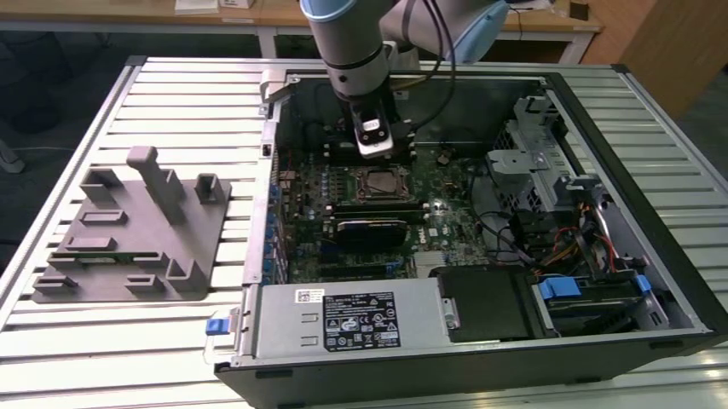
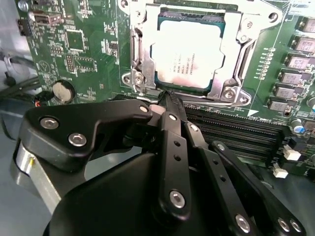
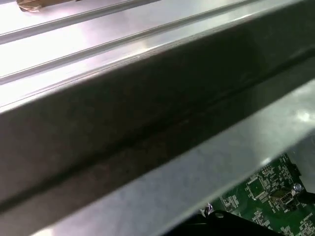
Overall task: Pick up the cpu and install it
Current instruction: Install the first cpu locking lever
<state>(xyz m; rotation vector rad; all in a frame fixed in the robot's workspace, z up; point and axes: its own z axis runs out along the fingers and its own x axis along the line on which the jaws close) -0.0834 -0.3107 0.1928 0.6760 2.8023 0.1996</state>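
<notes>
The cpu [image 2: 189,51] is a pale silver square chip lying flat in the metal-framed socket [image 2: 140,59] on the green motherboard [image 2: 74,44]. In the exterior view the cpu [image 1: 381,181] lies in the middle of the open computer case, just below my gripper [image 1: 377,152]. In the second wrist view my gripper [image 2: 165,98] has its black fingers [image 2: 172,132] drawn together, tips right at the socket's edge next to the chip. Nothing is held between them.
A grey plastic tray [image 1: 125,256] with upright blocks lies on the slatted table at the exterior view's left. Black memory slots [image 2: 231,130] run beside the socket. The case wall [image 3: 147,123] is close by. A power supply [image 1: 353,319] and drive cage [image 1: 546,162] are inside the case.
</notes>
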